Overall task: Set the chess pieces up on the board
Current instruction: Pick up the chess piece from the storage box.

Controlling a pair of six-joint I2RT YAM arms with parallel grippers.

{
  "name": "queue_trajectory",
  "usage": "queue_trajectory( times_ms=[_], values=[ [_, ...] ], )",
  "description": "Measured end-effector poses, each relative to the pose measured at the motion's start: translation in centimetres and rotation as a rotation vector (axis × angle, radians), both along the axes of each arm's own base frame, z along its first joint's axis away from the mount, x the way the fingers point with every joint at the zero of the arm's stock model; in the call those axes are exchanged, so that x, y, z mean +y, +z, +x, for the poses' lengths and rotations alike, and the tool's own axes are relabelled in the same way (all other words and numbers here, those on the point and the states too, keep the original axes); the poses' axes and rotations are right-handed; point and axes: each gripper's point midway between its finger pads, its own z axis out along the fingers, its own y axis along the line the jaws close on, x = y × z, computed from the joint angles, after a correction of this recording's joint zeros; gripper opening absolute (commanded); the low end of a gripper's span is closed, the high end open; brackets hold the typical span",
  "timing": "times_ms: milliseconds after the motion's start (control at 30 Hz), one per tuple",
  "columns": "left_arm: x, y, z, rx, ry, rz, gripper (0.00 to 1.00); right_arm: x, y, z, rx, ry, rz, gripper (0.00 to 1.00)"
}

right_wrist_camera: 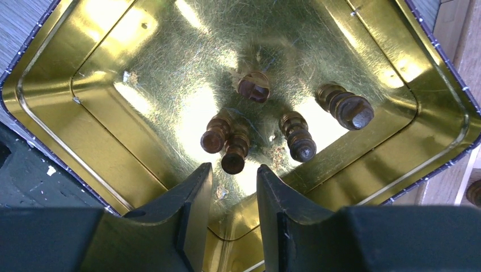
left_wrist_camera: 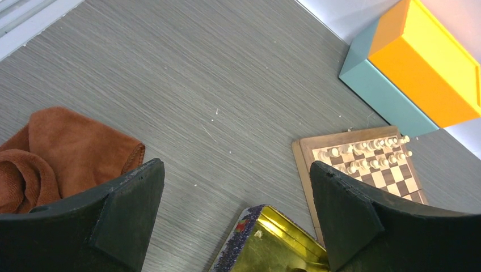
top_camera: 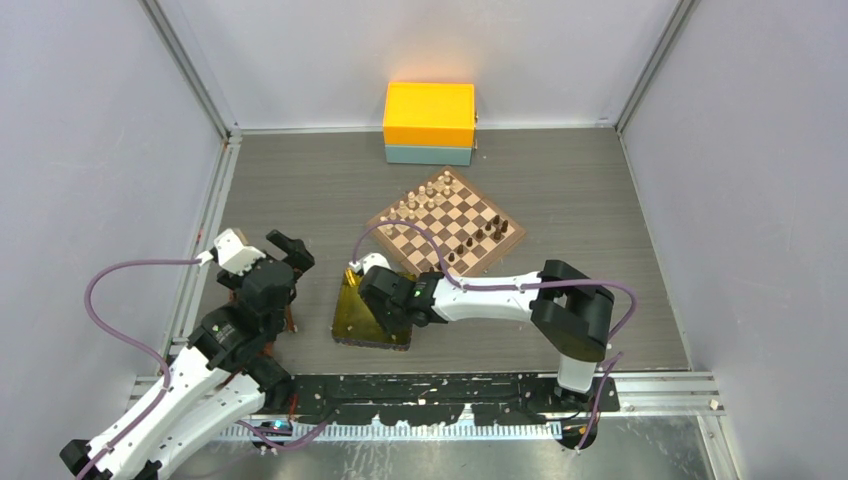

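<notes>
Several dark-brown chess pieces [right_wrist_camera: 233, 152] lie loose in a shiny gold tray [right_wrist_camera: 68, 113]. My right gripper [right_wrist_camera: 233, 170] hangs low over the tray, open with a narrow gap and nothing between its fingers; the nearest piece sits just beyond the tips. In the top view the right gripper [top_camera: 378, 300] is over the tray [top_camera: 352, 322], just in front of the board [top_camera: 447, 225]. More dark pieces [top_camera: 482, 237] stand along the board's right side. My left gripper [left_wrist_camera: 235, 170] is wide open above bare table and holds nothing.
Pale chessmen [left_wrist_camera: 363, 153] stand in rows on the board's far left side. An orange box on a teal base [top_camera: 430, 115] stands behind the board. A rust-brown cloth [left_wrist_camera: 68, 153] lies beside the left gripper. Grey walls close in the table.
</notes>
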Motion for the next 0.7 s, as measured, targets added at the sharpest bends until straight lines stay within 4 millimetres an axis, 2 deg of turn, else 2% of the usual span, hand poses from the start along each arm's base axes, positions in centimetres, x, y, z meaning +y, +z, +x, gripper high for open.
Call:
queue_trajectory(
  times_ms=[700],
  values=[
    [0.05,-0.44,0.04,0.005,0.003,0.009,1.0,0.09,-0.53,0.51,0.019,0.023,0.004,0.3]
  ],
)
